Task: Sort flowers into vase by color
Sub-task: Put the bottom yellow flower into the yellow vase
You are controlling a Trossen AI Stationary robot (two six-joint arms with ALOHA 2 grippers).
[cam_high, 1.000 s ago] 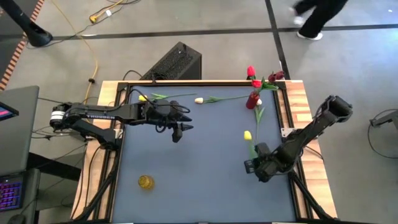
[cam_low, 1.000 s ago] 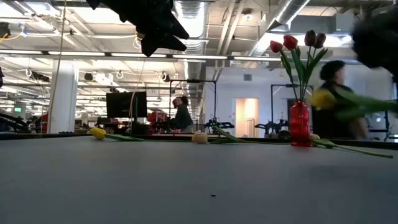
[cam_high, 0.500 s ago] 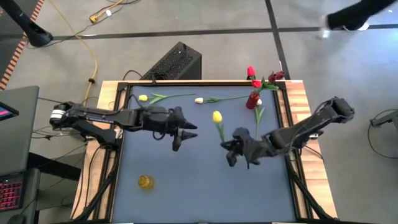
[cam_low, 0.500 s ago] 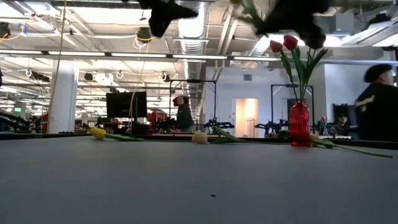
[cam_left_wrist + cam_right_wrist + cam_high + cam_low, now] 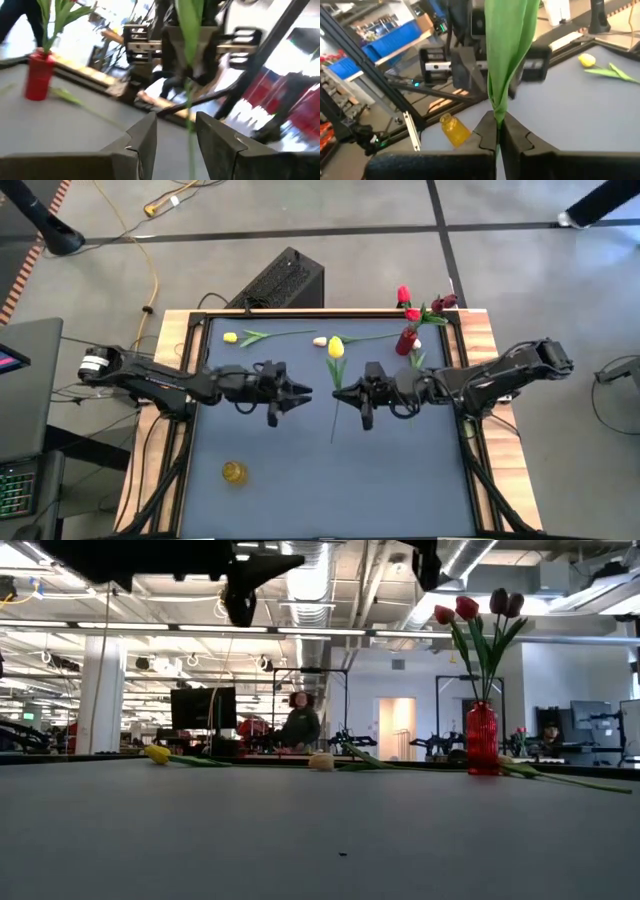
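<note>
My right gripper (image 5: 352,393) is shut on a yellow tulip (image 5: 336,348) above the table's middle; its green stem (image 5: 333,425) runs toward the near edge. My left gripper (image 5: 303,392) is open and faces it from the left, a short gap away. In the left wrist view, my left gripper (image 5: 175,145) has the stem (image 5: 189,112) ahead between its fingers, untouched. The red vase (image 5: 406,341) stands at the far right and holds red tulips (image 5: 457,610). A yellow tulip (image 5: 231,337) and a white tulip (image 5: 320,340) lie on the table near the far edge. My right gripper pinches the yellow tulip at mid-stem, where the leaf wraps it (image 5: 497,117), between its two fingers (image 5: 487,134). The fingers come level from the table's right and lie across the stem. The tulip is lifted clear of the table, its head toward the far edge.
A small yellow vase (image 5: 234,472) stands near the table's near left corner, also seen in the right wrist view (image 5: 454,131). Another stem (image 5: 417,361) lies beside the red vase. A wooden frame (image 5: 483,330) borders the table. People stand in the room behind (image 5: 300,725).
My right gripper has carried the yellow tulip up off the table, from the right near area leftward and toward the far edge, to the middle. The tulip has turned, so its stem now points at the near edge. My left gripper has shifted slightly up and toward the near edge.
</note>
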